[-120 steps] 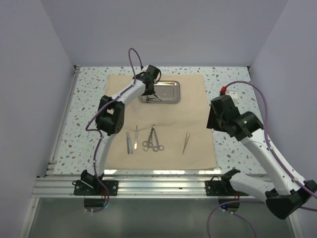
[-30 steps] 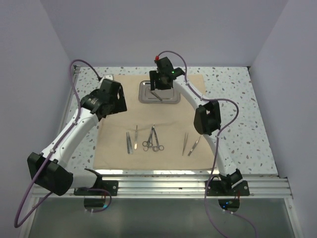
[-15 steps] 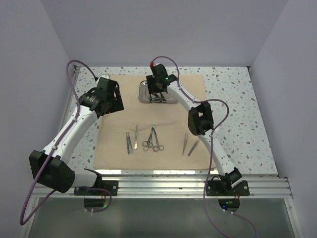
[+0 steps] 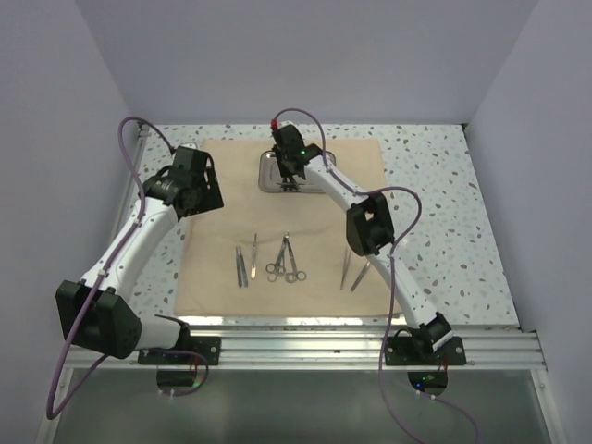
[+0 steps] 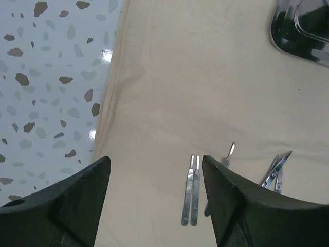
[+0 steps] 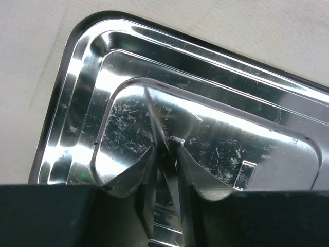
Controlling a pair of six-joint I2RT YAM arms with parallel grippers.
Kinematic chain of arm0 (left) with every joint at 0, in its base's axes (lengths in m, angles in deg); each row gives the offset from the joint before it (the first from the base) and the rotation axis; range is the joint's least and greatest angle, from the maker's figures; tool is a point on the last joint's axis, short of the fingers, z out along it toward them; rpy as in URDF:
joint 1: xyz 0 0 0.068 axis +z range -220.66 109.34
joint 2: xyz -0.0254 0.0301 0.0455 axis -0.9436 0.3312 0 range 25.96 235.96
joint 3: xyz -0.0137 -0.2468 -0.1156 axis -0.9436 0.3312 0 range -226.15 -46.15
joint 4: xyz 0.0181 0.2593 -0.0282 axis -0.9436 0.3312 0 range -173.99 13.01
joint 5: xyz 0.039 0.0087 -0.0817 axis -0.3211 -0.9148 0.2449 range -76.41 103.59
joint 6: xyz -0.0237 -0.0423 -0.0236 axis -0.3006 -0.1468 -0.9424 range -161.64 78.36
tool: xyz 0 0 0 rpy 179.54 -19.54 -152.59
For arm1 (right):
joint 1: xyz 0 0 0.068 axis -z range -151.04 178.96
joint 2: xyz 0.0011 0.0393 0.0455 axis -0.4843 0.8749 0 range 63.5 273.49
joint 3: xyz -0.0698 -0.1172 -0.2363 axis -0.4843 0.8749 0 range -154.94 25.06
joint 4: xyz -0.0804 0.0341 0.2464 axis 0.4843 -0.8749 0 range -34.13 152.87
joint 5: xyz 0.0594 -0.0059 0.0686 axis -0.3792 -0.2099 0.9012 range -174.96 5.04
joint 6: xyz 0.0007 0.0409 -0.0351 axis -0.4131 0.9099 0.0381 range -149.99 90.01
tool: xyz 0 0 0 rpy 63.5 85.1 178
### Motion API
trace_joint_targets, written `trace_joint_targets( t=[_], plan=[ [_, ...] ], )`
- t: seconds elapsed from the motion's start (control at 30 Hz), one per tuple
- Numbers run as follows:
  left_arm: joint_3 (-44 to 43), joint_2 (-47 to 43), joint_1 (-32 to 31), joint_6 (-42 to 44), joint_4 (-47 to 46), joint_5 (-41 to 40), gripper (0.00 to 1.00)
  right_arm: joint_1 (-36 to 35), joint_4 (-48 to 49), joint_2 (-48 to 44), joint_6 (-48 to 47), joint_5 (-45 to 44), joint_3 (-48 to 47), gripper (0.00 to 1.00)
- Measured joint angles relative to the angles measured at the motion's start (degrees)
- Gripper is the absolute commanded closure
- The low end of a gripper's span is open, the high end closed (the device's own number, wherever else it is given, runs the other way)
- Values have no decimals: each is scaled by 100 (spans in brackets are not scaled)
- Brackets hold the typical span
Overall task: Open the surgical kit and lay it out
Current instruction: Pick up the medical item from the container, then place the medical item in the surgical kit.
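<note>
The beige cloth wrap (image 4: 222, 240) lies spread flat on the table. At its far edge sits the shiny steel tray (image 4: 319, 176). My right gripper (image 4: 289, 178) reaches down into the tray (image 6: 82, 77). Its fingers (image 6: 136, 164) stand close together with a slim silver instrument (image 6: 172, 154) between them. On the cloth lie two scalpel handles (image 4: 240, 266), ring-handled scissors (image 4: 285, 264) and tweezers (image 4: 347, 268). My left gripper (image 4: 191, 191) hangs open above the cloth's left edge. In its own view the left gripper (image 5: 155, 164) holds nothing, and the scalpel handles (image 5: 191, 190) lie far below.
Speckled tabletop (image 4: 444, 213) surrounds the cloth. Plain walls stand at the left, right and back. An aluminium rail (image 4: 305, 347) runs along the near edge. Purple cables (image 4: 129, 148) loop off both arms.
My right gripper has slid left across the tray and its fingers have closed in on the slim instrument. The left arm has drawn back a little to the left, now open.
</note>
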Motion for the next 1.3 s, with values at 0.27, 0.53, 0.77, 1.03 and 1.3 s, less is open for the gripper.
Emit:
trace_joint_targets(
  t=[0.27,0.53,0.77,1.03,1.3],
  plan=[
    [284,-138,116,111,-66,105,25,-81,105,-2,-20,-286,59,100],
    [452,-431,173,232,-120,227,25,-118,-15,-214,-42,-608,273,100],
    [584,-472,173,393,-463,577,12,-2,63,-2188,50,-929,2533,100],
    [820,-474,173,494,-793,1016,9,72,638,-6052,1073,-1263,6059,100],
    [946,-485,173,494,-848,1233,9,9,343,-7676,2719,-1351,8623,100]
  ],
)
